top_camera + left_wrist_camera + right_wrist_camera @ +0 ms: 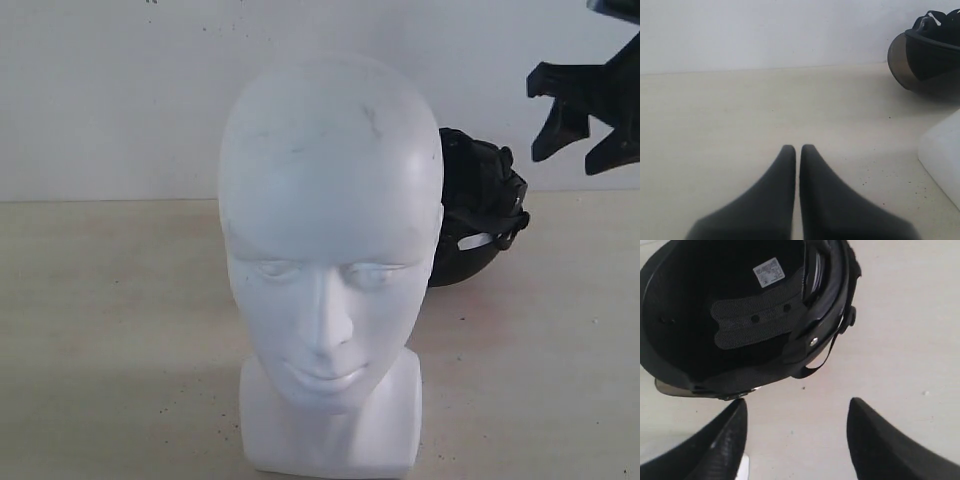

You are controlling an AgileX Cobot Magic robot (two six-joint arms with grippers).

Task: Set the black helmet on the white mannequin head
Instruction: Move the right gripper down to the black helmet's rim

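As left fingers sit together, right fingers spread above black helmet.

bright, washed-out light; soft, slightly blurred

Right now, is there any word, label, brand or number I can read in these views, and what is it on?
The white sticker inside the black helmet: lines of print, too small and blurred to read.
The white mannequin head: no text, only faint dark scuffs.
No other writing shows in any view.
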